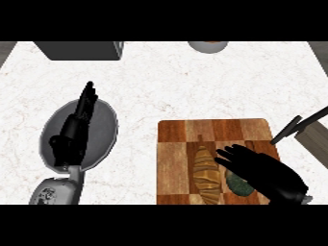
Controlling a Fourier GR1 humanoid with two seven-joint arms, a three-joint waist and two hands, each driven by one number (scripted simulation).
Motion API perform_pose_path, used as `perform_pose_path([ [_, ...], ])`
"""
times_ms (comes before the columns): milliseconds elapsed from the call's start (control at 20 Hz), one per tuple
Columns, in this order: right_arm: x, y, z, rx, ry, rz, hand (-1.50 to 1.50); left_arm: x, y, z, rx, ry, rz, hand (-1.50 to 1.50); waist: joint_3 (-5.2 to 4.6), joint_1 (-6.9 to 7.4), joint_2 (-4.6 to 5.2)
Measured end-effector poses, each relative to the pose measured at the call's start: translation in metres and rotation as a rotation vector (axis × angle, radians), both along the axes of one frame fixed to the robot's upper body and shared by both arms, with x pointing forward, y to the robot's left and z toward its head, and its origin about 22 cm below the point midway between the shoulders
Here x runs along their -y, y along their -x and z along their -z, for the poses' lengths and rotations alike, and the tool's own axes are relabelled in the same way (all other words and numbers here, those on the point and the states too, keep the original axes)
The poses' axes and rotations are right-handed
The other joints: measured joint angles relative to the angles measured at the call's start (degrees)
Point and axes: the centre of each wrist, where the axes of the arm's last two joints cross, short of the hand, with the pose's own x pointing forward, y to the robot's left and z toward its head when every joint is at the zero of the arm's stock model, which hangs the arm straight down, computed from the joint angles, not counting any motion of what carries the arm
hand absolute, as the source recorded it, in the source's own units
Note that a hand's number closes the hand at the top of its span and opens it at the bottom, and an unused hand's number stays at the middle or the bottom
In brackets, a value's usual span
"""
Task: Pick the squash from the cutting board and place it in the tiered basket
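The dark green squash lies at the near right of the wooden cutting board, partly hidden under my right hand. That hand hovers over it with fingers spread and relaxed, pointing up-left, open and curled round nothing. Whether it touches the squash cannot be told. The tiered basket shows from above as a black-framed wooden rack at the right edge. My left hand rests over a grey round pan, fingers straight and pointing away from me, open and holding nothing.
A brown croissant lies on the board just left of the squash. At the right edge the tiered basket stands with its black frame reaching to the board's corner. A grey box and a small bowl sit at the back.
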Motion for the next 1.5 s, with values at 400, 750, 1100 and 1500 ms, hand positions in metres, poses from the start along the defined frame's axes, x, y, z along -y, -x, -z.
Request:
perform_pose_path([
  [400, 0.002, -0.004, 0.02, 0.111, -0.06, 0.007, 1.5, -0.007, -0.002, -0.001, 0.002, 0.007, -0.003, 0.0, -0.25, -0.02, -0.14],
  [750, 0.03, 0.015, 0.005, 0.205, 0.015, -0.015, 1.5, -0.006, 0.002, 0.005, -0.001, 0.003, -0.011, 0.0, -0.26, -0.71, -0.29],
  [1100, 0.118, 0.064, -0.078, 0.187, 0.26, 0.028, 1.5, -0.017, 0.008, 0.007, -0.012, -0.006, -0.074, 0.0, -0.25, -4.12, -0.92],
  [1500, 0.163, 0.108, -0.175, 0.357, 0.236, 0.225, 1.5, -0.017, 0.008, 0.004, -0.011, -0.009, -0.076, 0.0, -0.21, -3.76, -0.77],
])
